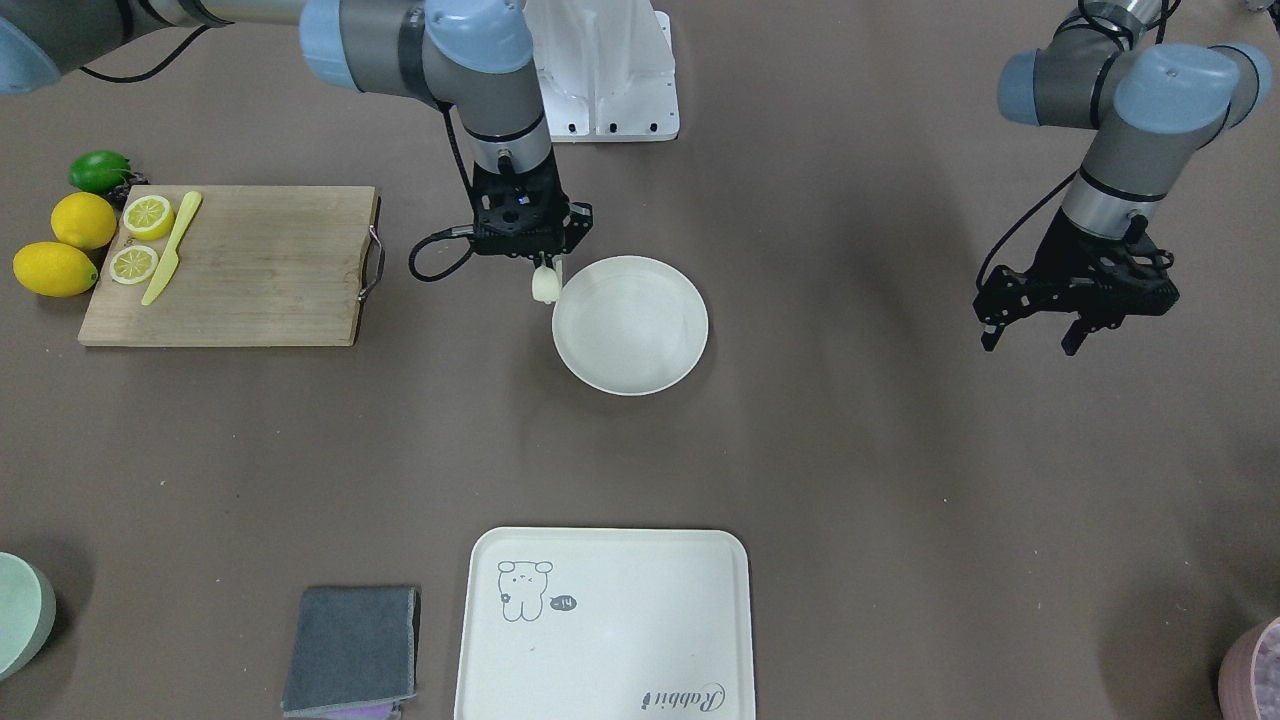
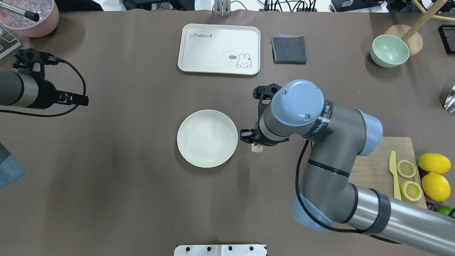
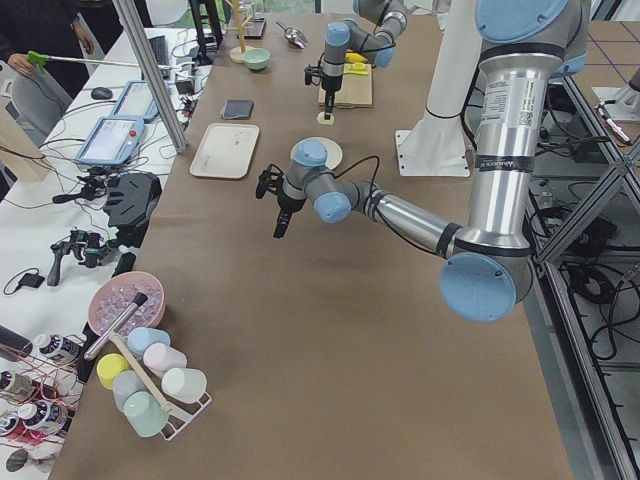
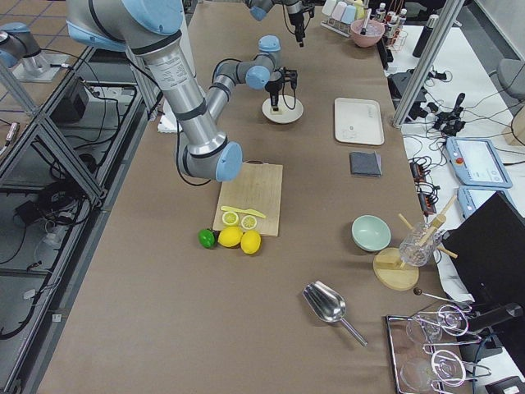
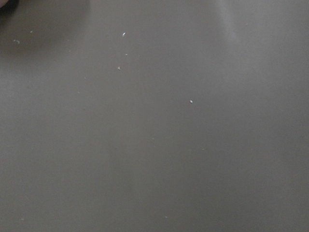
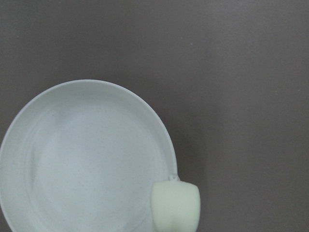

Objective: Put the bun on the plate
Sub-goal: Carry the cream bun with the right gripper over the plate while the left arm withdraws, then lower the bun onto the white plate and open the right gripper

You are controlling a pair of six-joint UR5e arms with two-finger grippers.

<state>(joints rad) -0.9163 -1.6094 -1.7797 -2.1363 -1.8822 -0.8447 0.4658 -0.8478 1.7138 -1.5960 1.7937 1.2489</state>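
The bun (image 1: 544, 285) is a small pale cream lump hanging well above the table. My right gripper (image 1: 547, 268) is shut on it from above. It sits right beside the rim of the round off-white plate (image 1: 630, 325), on the cutting-board side. The right wrist view shows the bun (image 6: 175, 205) overlapping the edge of the plate (image 6: 87, 159), whose inside holds nothing. From overhead the bun (image 2: 257, 148) peeks out under the wrist, just right of the plate (image 2: 207, 138). My left gripper (image 1: 1030, 342) hovers open and holds nothing, far from the plate.
A wooden cutting board (image 1: 260, 270) holds two lemon slices and a yellow knife (image 1: 172, 248), with whole lemons (image 1: 70, 245) and a lime beside it. A cream tray (image 1: 600, 625), grey cloth (image 1: 352, 650), green bowl (image 2: 389, 51) and pink bowl (image 2: 30, 16) line the far side.
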